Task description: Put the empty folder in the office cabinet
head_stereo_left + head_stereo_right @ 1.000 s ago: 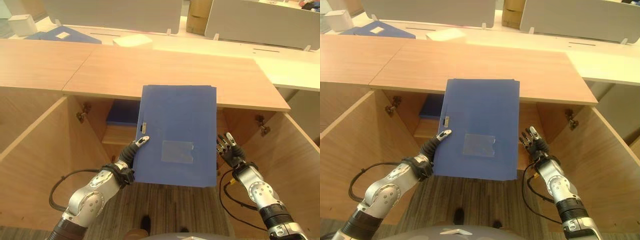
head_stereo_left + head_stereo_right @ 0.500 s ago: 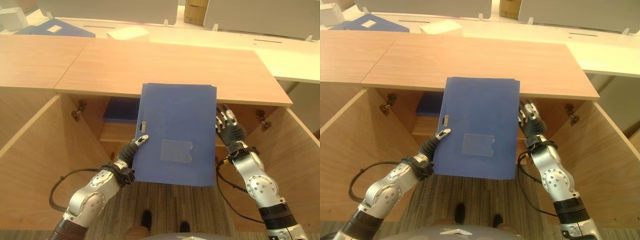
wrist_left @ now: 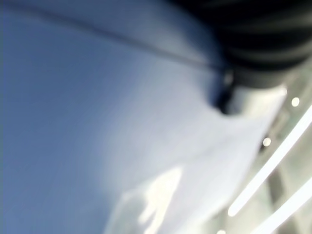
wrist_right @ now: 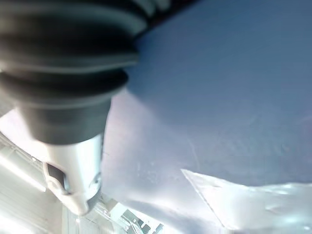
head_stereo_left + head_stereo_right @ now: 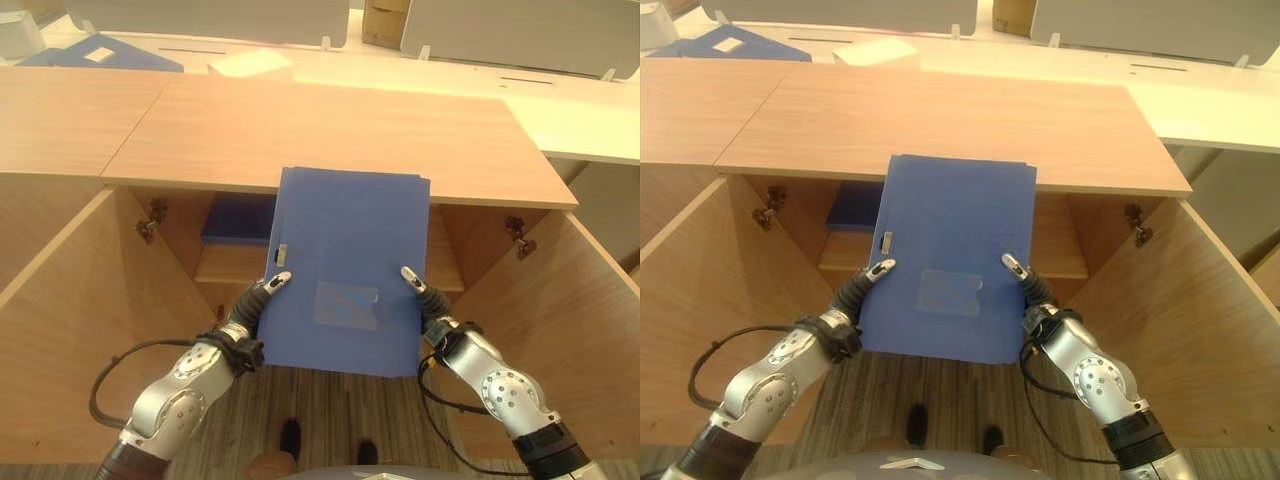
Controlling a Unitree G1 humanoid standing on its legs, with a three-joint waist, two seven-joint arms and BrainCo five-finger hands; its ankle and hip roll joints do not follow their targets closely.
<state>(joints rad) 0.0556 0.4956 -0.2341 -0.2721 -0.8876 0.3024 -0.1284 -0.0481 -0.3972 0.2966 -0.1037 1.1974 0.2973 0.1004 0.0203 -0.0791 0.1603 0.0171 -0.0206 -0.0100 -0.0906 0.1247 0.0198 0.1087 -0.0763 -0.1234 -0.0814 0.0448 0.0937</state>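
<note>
— Whereabouts of the folder [image 5: 345, 265]?

— Up in the air, lying flat, in front of the open office cabinet [image 5: 330, 130]. Far edge overlapping the cabinet's top board as seen from the head. Not yet inside.

— And the hold?

— Pinched at the left long edge only, toward the near half. Left hand [image 5: 262, 298] on the left edge, thumb laid over the top face just below a small metal clip [image 5: 281, 256]. Right hand [image 5: 418, 288] still open at the right edge, thumb likewise on top. Fingers underneath, out of sight (so a pinch judged from the left thumb and from the folder hanging clear of any support).

— Heavy?

— Probably not: empty, thin, likely light. Fairly stiff too, going by the flat face with no sag between the hands. Smooth cover, though, with a clear pocket [image 5: 345, 305] in the middle, so likely slippery under hard fingertips.

— Best place to grip, then?

— Right there, on opposite edges, thumbs above and fingers below. Keeps it level and resists twisting. Better to stay off the pocket, glossy and loose-looking.

— Anything to mind going in?

— Dip the far edge under the top board and slide toward the shelf [image 5: 235, 262]. Another blue folder [image 5: 238, 218] lying at the left of that shelf; aim beside it or on top.
</note>
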